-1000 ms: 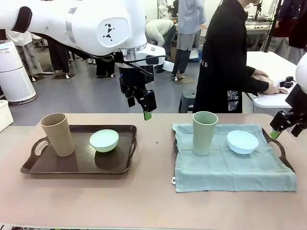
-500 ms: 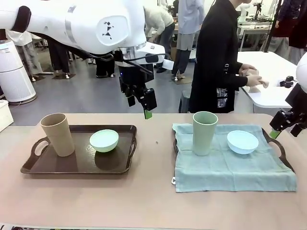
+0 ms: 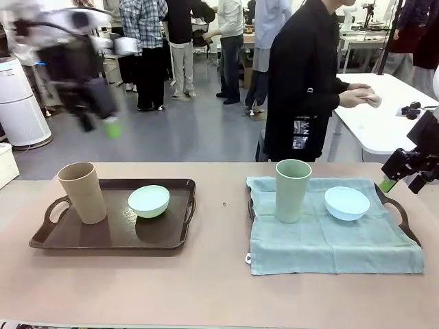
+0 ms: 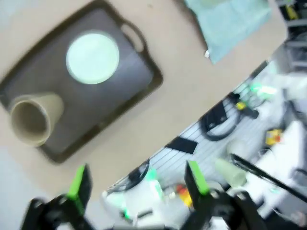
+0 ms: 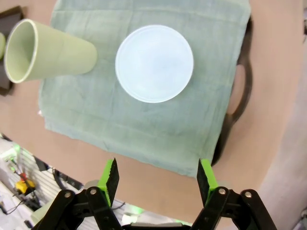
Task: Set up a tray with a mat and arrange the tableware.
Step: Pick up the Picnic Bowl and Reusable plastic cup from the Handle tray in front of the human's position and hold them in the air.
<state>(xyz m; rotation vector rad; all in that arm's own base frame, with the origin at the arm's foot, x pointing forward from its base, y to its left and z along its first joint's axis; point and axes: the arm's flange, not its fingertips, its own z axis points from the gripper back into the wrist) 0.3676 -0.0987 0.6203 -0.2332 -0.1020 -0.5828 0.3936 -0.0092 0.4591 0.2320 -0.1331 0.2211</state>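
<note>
The arranging looked all but done on the robot's right side. A cloth mat (image 3: pixel 329 247) lay spread over the right tray (image 3: pixel 401 216), whose dark handle peeped out at the mat's edge. On the mat stood the pale green cup (image 3: pixel 292 190), upright, with the light blue bowl (image 3: pixel 346 203) beside it, the two apart.

On the left, the brown tray (image 3: pixel 103 236) carried the tan cup (image 3: pixel 82 192) and the mint bowl (image 3: pixel 149 201) straight on its bare bottom, with no mat under them.

The left pincer (image 4: pixel 136 181) swung high above the desk (image 3: pixel 206 288), its fingers spread wide with nothing between them; in the front view that arm was a blur at the far left. The right pincer (image 5: pixel 158 179) hovered over the near edge of the mat, also wide and empty, touching nothing. A person (image 3: pixel 305 82) stood at the far side, turned towards another table.

By my reading, this was no pause, with the left arm swinging quickly up and away to the left. If the left tray was meant to match the right, the next move would call for lifting its cup and bowl clear, laying a mat flat, then setting both back upright without rucking the cloth.
</note>
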